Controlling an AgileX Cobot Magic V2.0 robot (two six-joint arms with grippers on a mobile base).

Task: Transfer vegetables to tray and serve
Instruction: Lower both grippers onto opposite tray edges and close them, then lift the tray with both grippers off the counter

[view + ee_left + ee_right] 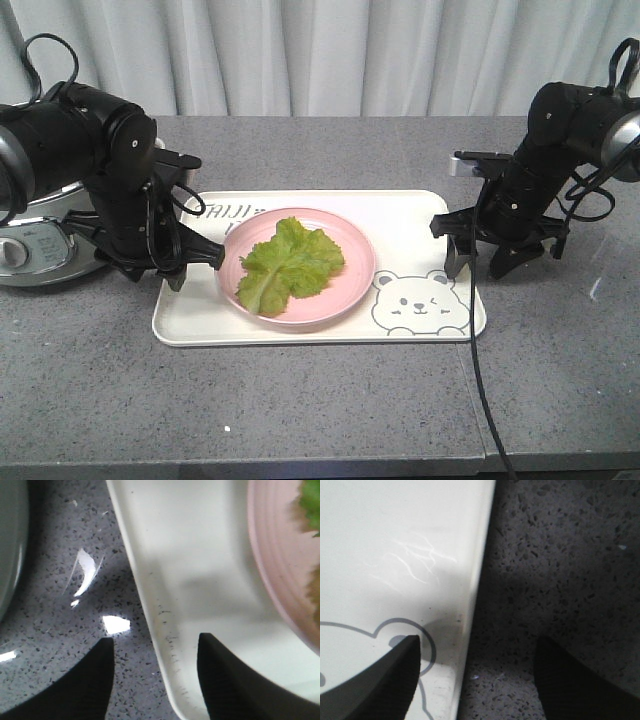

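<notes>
Both grippers are open and hold nothing. The left gripper (195, 268) sits at the left short edge of the tray, and the right gripper (477, 268) sits at the right short edge.

The grey table (300, 400) carries everything. On it lies the big cream tray (400, 225), with its long side running from one arm to the other. A silver rice cooker (40, 240) stands by the table's left edge, behind the left arm. The round pink plate (355, 240) rests on the left half of the tray. The green lettuce leaf (290, 262) lies on the plate, so it is already on the tray. A winking bear face (415, 300) is drawn in the tray's front right corner.

In the left wrist view, the left gripper (155, 645) has the tray (165, 555) rim between its two fingers. One finger is over the table and one is over the tray, near the plate (280, 580) but apart from it. In the right wrist view, the right gripper (477, 645) is set the same way around the other rim of the tray (395, 530).

I think the lettuce step is done and serving is left. Each arm is nearest to its own end of the tray. Each would need to close on its rim, and then both would lift together so the tray stays flat and the plate does not slide.
</notes>
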